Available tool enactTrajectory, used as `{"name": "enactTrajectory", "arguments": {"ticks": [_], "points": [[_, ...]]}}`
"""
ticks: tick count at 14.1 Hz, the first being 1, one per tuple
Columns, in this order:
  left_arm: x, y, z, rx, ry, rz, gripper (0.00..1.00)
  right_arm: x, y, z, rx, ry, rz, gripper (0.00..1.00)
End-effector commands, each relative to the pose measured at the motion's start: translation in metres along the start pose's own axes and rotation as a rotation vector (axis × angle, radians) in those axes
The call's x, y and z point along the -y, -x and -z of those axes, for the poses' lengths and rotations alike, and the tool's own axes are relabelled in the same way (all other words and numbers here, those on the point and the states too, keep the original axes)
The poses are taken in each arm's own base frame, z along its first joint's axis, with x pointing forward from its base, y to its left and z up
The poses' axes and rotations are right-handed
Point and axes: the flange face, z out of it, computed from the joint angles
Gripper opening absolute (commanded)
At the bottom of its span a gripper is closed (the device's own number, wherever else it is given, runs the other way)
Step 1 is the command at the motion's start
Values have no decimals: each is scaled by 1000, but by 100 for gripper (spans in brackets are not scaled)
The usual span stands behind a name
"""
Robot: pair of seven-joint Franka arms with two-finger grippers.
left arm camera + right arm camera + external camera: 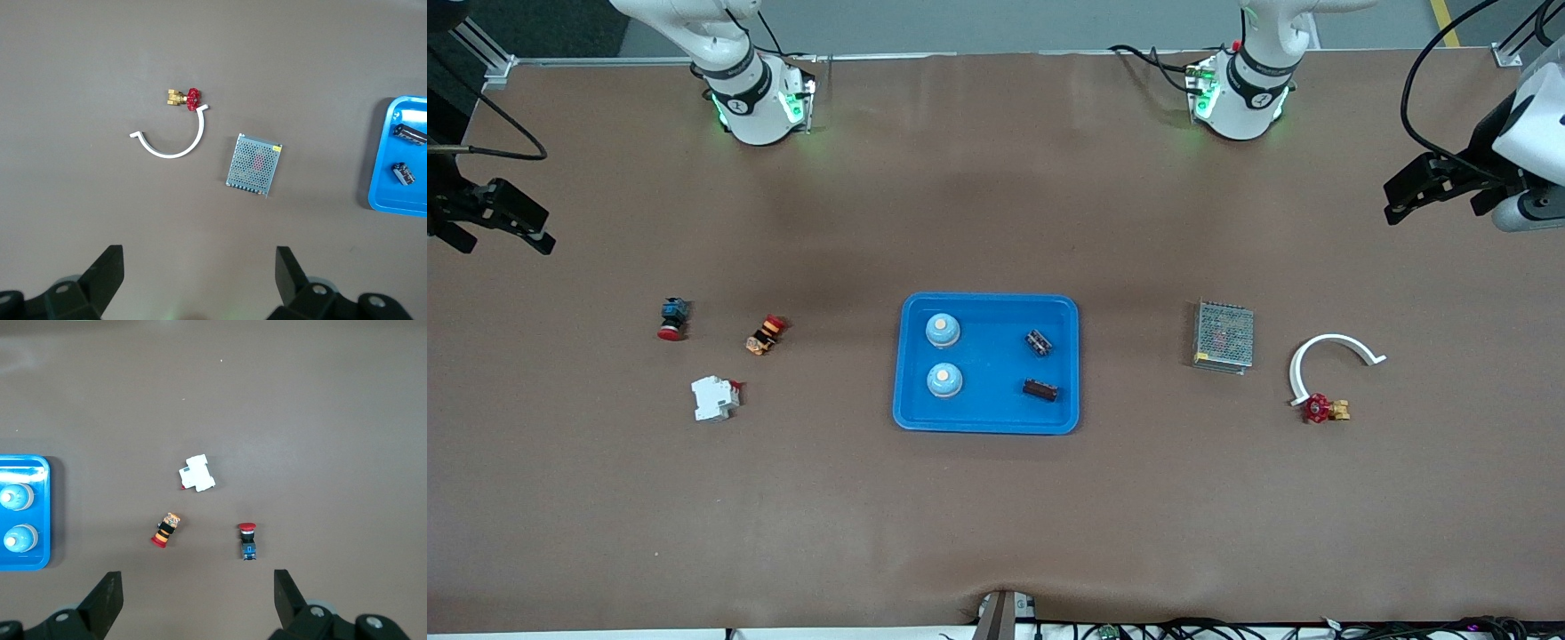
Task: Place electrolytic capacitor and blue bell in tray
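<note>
Both bells (943, 331) and both capacitors (1039, 342) lie in the tray (987, 422); other things remain outside.
Left tool (195, 277) and right tool (193, 599), both released, hang over opposite desk ends, tray midway between.

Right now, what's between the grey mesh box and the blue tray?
Nothing: bare brown table between the grey metal mesh box and the bright-blue plastic tray, front view.
</note>
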Motion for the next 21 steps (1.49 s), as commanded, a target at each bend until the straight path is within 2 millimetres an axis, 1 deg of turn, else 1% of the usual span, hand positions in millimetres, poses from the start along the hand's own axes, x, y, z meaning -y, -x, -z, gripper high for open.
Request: {"name": "enactTrajectory", "arguments": {"ticks": [1,8,14,16,18,19,21], "points": [[2,9,7,2,19,-16,100,1,5,7,-3,2,-5,100],[3,9,7,4,19,-16,100,1,5,7,-2,1,-7,100],[0,9,7,5,18,-24,100,2,5,7,-2,1,-7,100],[3,8,8,2,19,-37,100,2,5,7,0,1,-5,100],[11,7,8,-1,20,-95,100,2,5,7,0,1,-2,100],[11,6,7,2,23,-110,100,2,5,7,0,1,-2,100],[13,6,9,-1,25,-102,100,2,5,7,0,1,-1,100]]}}
